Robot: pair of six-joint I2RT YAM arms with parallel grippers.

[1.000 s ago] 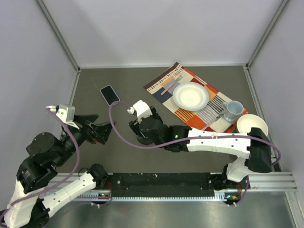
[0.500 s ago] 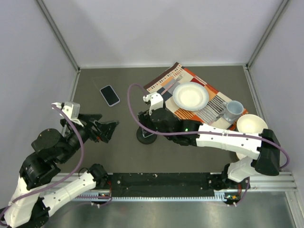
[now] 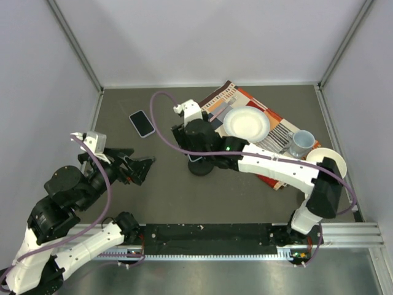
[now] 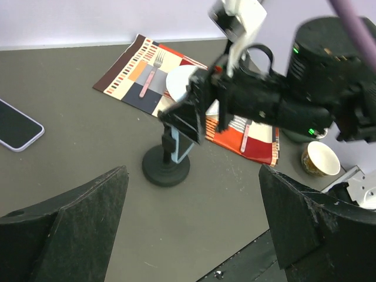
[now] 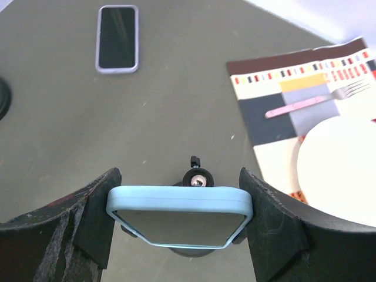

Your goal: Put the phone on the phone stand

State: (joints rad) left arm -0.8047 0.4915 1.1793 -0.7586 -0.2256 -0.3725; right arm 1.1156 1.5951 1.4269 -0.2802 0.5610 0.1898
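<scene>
A phone (image 5: 179, 220) in a light-blue case rests in the cradle of the black phone stand (image 3: 199, 167), whose round base (image 4: 166, 171) sits on the dark table. My right gripper (image 5: 179, 197) reaches down over it. Its two fingers press against the phone's two sides, so it is shut on the phone. In the left wrist view, only a blue sliver of that phone (image 4: 178, 144) shows under the right gripper (image 4: 191, 117). My left gripper (image 4: 192, 170) hangs wide open and empty, left of the stand and apart from it (image 3: 142, 167).
A second phone (image 3: 142, 123) in a lavender case lies flat at the back left. A striped placemat (image 3: 212, 107) at the right carries a white plate (image 3: 246, 125), a fork (image 5: 305, 103) and a mug (image 3: 301, 143). A bowl (image 3: 325, 161) sits beside it.
My right gripper has moved right and toward the back, and the stand's base has shifted the same way with it. The left arm has edged slightly right, still open.
</scene>
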